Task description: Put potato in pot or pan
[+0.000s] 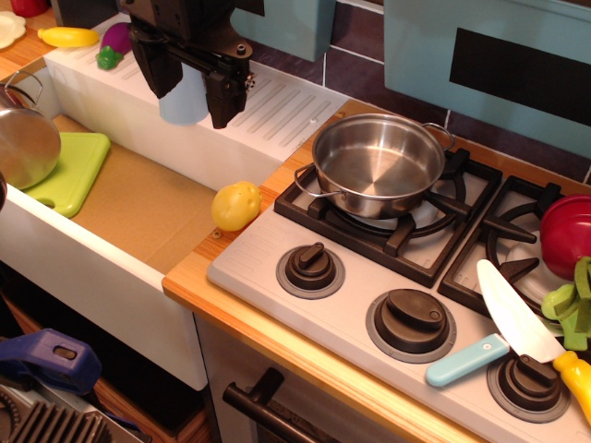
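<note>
In the one view I have, observation.image, I am looking down across a toy kitchen. My gripper (197,100) is hanging high over the white drainboard (277,106) at the back of the sink (138,208), its two black fingers (227,97) standing apart with a pale blue cup-like shape between them; I cannot tell whether it is touching them.

The potato (236,205) is lying on the wooden counter strip (199,277) between the sink and the stove (388,305), right at the sink's edge and well below and to the right of my gripper. The pot (379,164) is sitting upright and empty on the near-left burner (406,226), close beside the potato, with its wire handles showing at the rim.

I am judging that I am at the reaching stage: the potato is not grasped yet. The next move is calling for me to swing toward the stove side, come down over the potato with the jaws straddling its narrower width, and close gently, since the smooth rounded plastic could squirt out or roll into the sink. After that it is a short lift and carry to the pot, clearing its rim.
</note>
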Controlling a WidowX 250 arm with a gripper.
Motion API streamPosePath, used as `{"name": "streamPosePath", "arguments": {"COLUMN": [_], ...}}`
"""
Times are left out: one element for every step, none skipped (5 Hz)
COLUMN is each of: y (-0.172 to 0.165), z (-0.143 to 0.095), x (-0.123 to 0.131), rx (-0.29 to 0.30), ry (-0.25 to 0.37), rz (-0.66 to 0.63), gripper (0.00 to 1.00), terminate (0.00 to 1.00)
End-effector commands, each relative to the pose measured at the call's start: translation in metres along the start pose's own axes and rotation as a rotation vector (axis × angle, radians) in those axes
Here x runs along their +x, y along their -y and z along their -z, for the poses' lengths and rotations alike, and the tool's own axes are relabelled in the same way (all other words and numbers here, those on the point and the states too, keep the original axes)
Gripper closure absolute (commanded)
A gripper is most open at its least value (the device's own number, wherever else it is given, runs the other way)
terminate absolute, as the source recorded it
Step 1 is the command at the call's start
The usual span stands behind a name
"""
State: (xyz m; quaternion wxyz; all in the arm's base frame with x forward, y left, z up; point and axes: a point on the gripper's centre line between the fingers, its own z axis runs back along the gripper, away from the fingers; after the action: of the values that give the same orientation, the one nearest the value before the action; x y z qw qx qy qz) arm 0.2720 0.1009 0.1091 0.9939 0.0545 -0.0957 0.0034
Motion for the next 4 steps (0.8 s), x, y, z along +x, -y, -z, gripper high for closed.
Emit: {"name": "streamPosePath", "arguments": {"y": [0.0,-0.001,0.0,0.004], "z": [0.0,0.013,0.021,0.029], "x": [0.0,-0.005,-0.007,-0.011], "rx": [0.0,-0.088,-0.121,-0.141], "ry": [0.0,-0.016,-0.014,-0.007], "rz": [0.0,-0.026,-0.046,-0.059], "gripper": [0.0,0.0,0.0,0.0], "terminate": [0.0,0.0,0.0,0.0]}}
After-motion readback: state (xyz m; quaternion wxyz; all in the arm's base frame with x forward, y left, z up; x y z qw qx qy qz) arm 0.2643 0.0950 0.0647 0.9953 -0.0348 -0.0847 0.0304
